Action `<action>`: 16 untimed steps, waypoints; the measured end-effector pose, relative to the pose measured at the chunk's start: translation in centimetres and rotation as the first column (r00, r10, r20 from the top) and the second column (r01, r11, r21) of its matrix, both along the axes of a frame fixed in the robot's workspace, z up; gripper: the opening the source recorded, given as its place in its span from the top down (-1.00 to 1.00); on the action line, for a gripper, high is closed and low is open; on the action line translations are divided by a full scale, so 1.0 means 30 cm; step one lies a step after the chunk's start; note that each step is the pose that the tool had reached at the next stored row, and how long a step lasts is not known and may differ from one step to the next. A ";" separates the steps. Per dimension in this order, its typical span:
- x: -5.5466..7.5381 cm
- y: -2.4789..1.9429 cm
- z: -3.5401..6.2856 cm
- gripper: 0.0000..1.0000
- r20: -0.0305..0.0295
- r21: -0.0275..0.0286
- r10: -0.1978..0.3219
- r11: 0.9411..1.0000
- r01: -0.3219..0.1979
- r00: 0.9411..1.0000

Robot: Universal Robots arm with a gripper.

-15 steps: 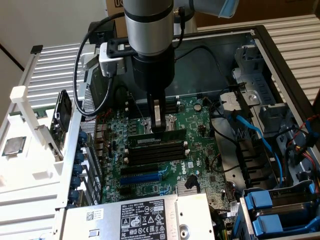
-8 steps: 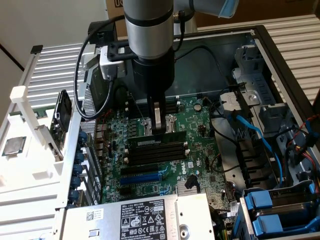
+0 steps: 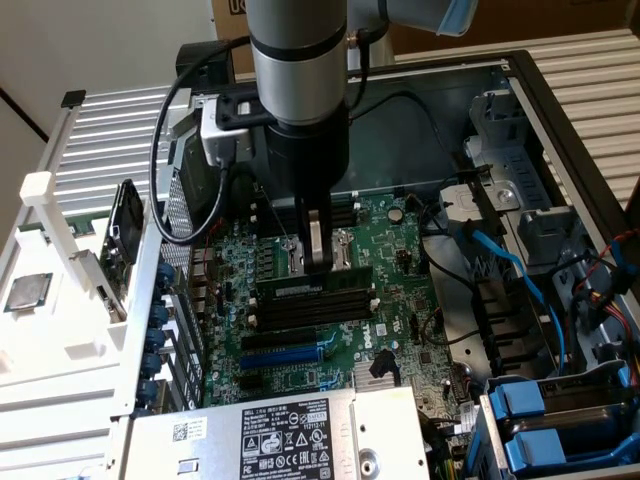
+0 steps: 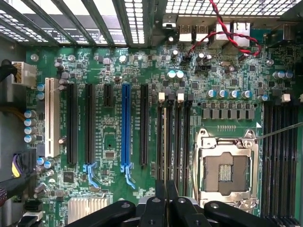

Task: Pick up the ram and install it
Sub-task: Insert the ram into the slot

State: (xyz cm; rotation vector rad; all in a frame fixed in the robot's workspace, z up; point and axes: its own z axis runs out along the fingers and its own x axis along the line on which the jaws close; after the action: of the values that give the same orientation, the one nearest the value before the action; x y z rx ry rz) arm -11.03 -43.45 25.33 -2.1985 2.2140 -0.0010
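The ram point(image 3: 300, 284) is a thin green stick with a white label. It stands on its long edge over the bank of black memory slots point(image 3: 310, 312) on the motherboard. My gripper point(image 3: 319, 262) comes straight down from above and is shut on the ram's upper edge near its middle. In the wrist view the fingertips point(image 4: 160, 201) sit close together, with the gripper point(image 4: 165, 190) right above the memory slots point(image 4: 173, 137). I cannot tell which slot the ram lines up with or whether it is pressed in.
An open CPU socket point(image 4: 226, 172) lies beside the slots, and a blue expansion slot point(image 4: 125, 127) lies on their other side. The power supply point(image 3: 290, 440), blue cables point(image 3: 510, 265) and blue drive bays point(image 3: 545, 420) crowd the case. Red and black wires point(image 4: 222, 33) run near the case wall.
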 end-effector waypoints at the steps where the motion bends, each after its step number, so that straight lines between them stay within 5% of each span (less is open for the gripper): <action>1: 0.000 0.000 -0.003 0.76 0.000 0.000 0.000 1.000 0.000 1.000; 16: -0.009 -0.006 -0.034 0.76 0.000 0.000 0.003 1.000 -0.003 1.000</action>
State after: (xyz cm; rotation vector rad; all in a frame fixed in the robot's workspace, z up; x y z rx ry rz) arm -11.32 -43.65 24.32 -2.2016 2.2110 -0.0009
